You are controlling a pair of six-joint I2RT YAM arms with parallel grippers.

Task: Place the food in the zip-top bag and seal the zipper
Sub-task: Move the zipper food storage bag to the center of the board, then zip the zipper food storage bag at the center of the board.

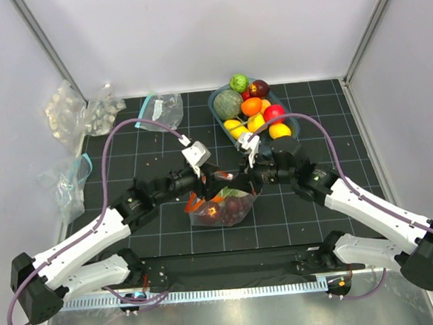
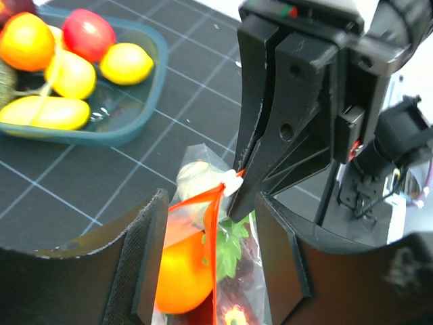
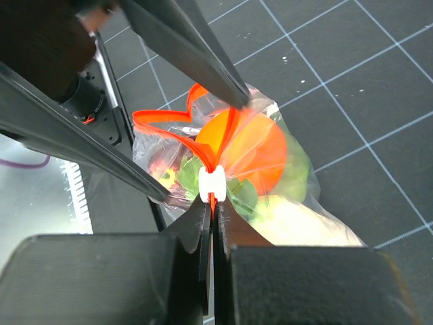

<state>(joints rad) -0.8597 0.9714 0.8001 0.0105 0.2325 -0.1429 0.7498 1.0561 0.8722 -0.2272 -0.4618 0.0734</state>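
- Top view: I see both arms reaching to the centre of the black grid mat (image 1: 126,150). The zip-top bag (image 1: 221,211) lies there between them, with coloured food showing through its film.
- Top view: the left gripper (image 1: 203,187) and the right gripper (image 1: 231,182) sit close together at the bag's far edge. I cannot read their jaws from here.
- Top view: a blue tray (image 1: 213,105) at the back right holds the loose food (image 1: 252,106). Two teal-strip bags (image 1: 162,107) lie at the back left.
- Left wrist view: the left gripper's jaws stand apart, one finger on each side of the bag's mouth. The orange-red zipper (image 2: 214,257) runs up between them with a gap on both sides, and nothing is clamped.
- Left wrist view: the right gripper comes in from above, its tips pinched on the white slider (image 2: 232,183) at the zipper's upper end.
- Left wrist view: inside the bag I see an orange (image 2: 177,274), a white vegetable (image 2: 195,177) and a green leaf (image 2: 231,245).
- Right wrist view: the right fingers are pressed together with the slider at their tips. Beyond the slider, the zipper's two sides spread apart in an open loop.
- Right wrist view: the left fingers cross the upper left, their tips at the bag. I cannot confirm contact.
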